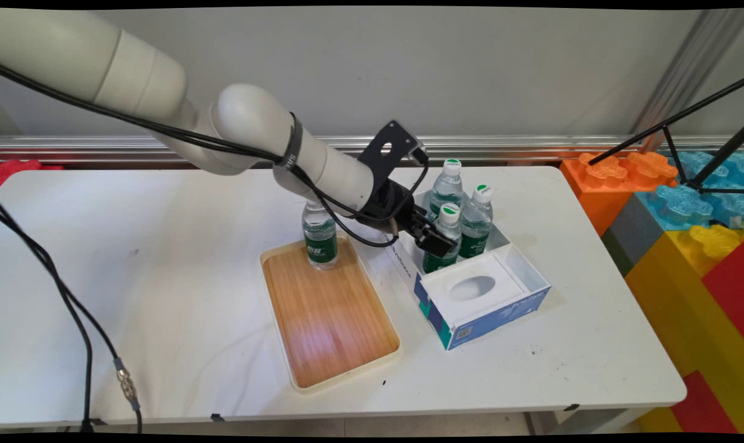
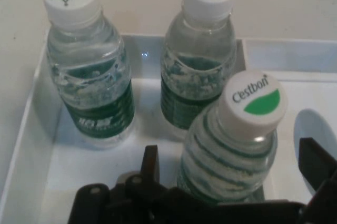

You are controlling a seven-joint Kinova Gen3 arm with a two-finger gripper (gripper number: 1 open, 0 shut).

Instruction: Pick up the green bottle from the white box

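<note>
My gripper [image 1: 436,240] reaches into a white and blue cardboard box [image 1: 501,307] that holds three clear water bottles with green labels and white Cestbon caps. It is open, with one finger on each side of the nearest bottle [image 1: 448,224] and a small gap on both sides. In the hand view that bottle [image 2: 237,145] stands between the fingers of the gripper [image 2: 230,150], just below its cap. Two more bottles [image 2: 89,77] [image 2: 200,61] stand behind it against the box wall [image 2: 31,129]. A fourth bottle [image 1: 320,240] stands upright on the far end of a wooden tray [image 1: 329,307].
The tray lies left of the box, its near part bare. The box's front compartment has a white insert with an oval hole [image 1: 472,287]. Large coloured toy blocks [image 1: 685,215] and black tripod legs [image 1: 679,123] stand at the right. Black cables [image 1: 71,307] hang at the left.
</note>
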